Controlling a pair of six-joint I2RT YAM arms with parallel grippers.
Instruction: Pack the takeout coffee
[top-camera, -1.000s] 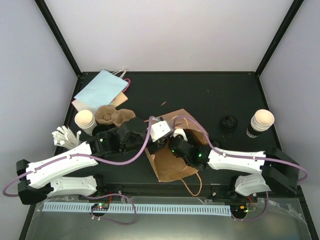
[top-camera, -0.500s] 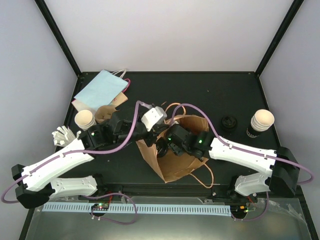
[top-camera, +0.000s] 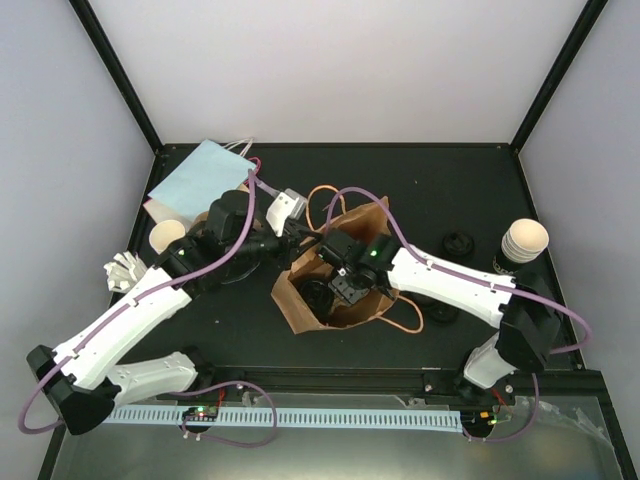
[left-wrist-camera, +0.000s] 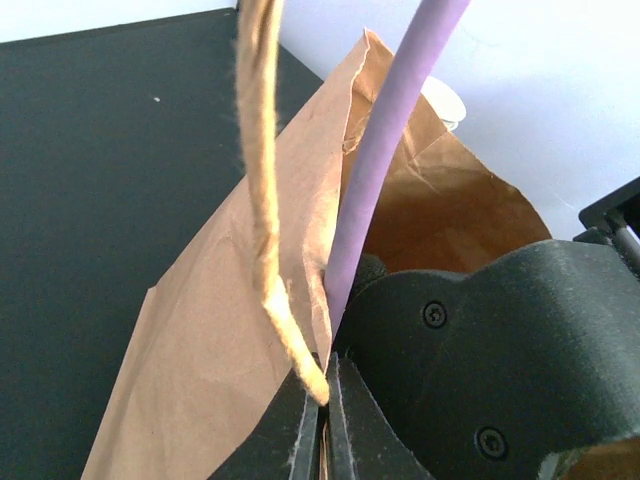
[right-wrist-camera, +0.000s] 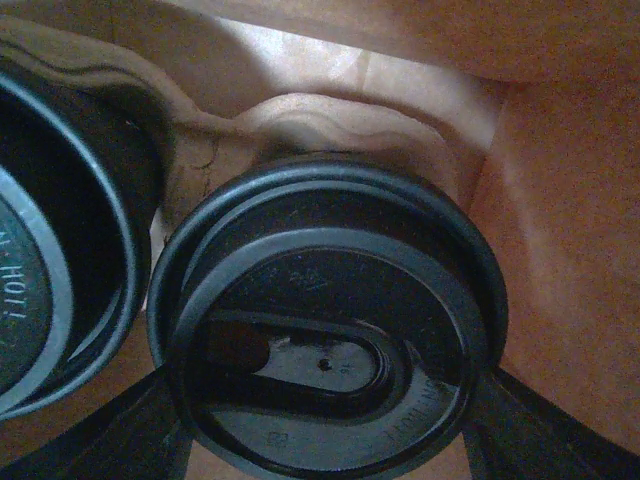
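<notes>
The brown paper bag (top-camera: 300, 312) stands open at the table's middle. My left gripper (left-wrist-camera: 325, 400) is shut on the bag's near rim beside its twine handle (left-wrist-camera: 262, 200); from above the left gripper (top-camera: 298, 240) sits at the bag's back-left edge. My right gripper (top-camera: 338, 288) reaches down inside the bag. In the right wrist view a takeout coffee cup with a black lid (right-wrist-camera: 330, 340) fills the space between my fingers (right-wrist-camera: 110, 440), which press on both sides of it. A second lidded cup (right-wrist-camera: 50, 290) stands to its left, both in a pulp carrier (right-wrist-camera: 290, 120).
A pale-blue flat bag (top-camera: 200, 175) lies at the back left, with an open cup (top-camera: 166, 237) and white cutlery (top-camera: 125, 270) nearby. Loose black lids (top-camera: 458, 245) and a stack of cups (top-camera: 524, 242) stand at the right. The bag's second handle (top-camera: 405, 318) trails toward the front.
The left gripper has pulled the bag's rim back and to the left, standing the bag more upright. The right gripper has gone deeper into the bag with the cup.
</notes>
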